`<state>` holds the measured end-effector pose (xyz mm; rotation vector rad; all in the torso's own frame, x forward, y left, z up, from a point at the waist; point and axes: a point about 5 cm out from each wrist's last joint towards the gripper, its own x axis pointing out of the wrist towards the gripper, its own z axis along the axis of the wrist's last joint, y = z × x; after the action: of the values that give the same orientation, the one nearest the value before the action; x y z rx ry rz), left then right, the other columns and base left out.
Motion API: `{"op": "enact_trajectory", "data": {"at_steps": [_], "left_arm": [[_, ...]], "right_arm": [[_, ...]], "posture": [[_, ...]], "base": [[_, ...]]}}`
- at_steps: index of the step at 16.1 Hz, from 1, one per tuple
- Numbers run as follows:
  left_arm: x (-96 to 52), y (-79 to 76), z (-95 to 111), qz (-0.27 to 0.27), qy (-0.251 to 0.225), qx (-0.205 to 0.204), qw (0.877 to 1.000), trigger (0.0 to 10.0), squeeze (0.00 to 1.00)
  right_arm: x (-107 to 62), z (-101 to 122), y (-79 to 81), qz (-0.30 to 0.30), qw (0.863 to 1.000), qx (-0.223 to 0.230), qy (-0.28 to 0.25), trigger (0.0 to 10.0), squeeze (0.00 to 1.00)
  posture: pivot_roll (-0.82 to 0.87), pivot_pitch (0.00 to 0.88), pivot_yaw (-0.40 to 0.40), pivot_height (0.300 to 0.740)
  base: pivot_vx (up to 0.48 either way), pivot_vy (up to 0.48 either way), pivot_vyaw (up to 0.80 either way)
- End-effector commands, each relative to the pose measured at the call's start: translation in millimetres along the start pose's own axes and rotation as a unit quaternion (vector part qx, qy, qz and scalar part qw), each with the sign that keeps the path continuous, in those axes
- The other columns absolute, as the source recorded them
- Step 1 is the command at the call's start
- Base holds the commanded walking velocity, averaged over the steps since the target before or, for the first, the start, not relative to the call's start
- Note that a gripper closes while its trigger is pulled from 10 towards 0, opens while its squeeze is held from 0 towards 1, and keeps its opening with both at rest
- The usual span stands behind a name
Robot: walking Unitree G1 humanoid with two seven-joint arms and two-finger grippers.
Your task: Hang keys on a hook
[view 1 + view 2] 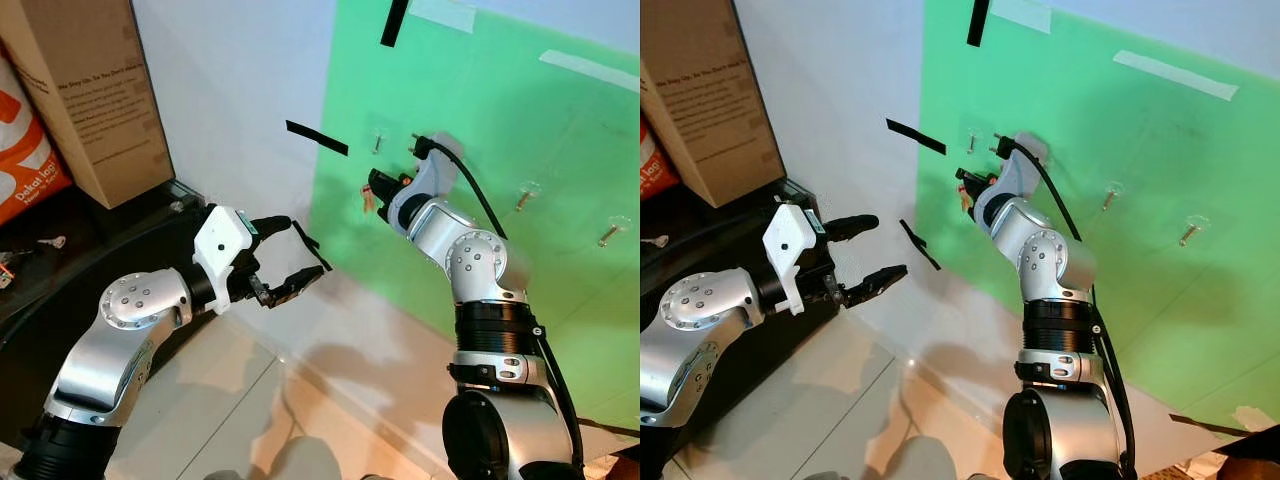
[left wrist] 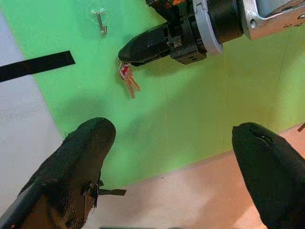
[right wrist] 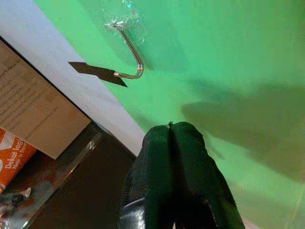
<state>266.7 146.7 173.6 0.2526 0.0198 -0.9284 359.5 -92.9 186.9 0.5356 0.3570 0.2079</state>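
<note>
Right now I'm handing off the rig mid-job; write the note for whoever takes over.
Right claw: shut on the keys, raised against the green board, just below the leftmost hook.
Left claw: open, holding nothing, hovering in front of the wall left of the board.
Done: keys picked up and carried to the hooks.
Left: lift the key ring over the hook, release, pull the right arm back.

Green sheet (image 1: 520,200) fixed to white wall (image 1: 230,80), black tape strips (image 1: 316,138) at its edge, brown cardboard box (image 1: 85,95) leaning on dark cabinet (image 1: 90,235), orange bag (image 1: 25,150) beside it, pale tiled floor (image 1: 230,400).
</note>
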Motion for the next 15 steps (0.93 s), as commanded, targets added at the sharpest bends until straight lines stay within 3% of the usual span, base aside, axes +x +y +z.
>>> {"op": "enact_trajectory", "data": {"at_steps": [1, 11, 15], "left_arm": [[3.3, 0.2, 3.1, -0.003, -0.004, 0.007, 1.000, 10.0, 0.00], [5.4, -0.4, 4.5, -0.006, -0.009, 0.006, 1.000, 10.0, 0.00], [5.6, -1.1, 4.0, -0.007, -0.009, 0.007, 1.000, 10.0, 0.00]], "right_arm": [[-1.1, 3.7, -2.4, -0.008, 1.000, -0.006, -0.009, 10.0, 0.00], [-17.4, 28.4, 21.1, 0.086, 0.994, -0.009, -0.070, 10.0, 0.00], [-15.4, 28.9, 27.3, 0.096, 0.993, -0.001, -0.072, 10.0, 0.00]], "posture": [[-0.01, 0.000, -0.102, 0.740], [-0.01, 0.000, -0.103, 0.740], [-0.01, 0.000, -0.102, 0.740]], "base": [[0.000, 0.000, 0.00], [0.000, 0.000, 0.00], [0.000, 0.000, 0.00]]}}
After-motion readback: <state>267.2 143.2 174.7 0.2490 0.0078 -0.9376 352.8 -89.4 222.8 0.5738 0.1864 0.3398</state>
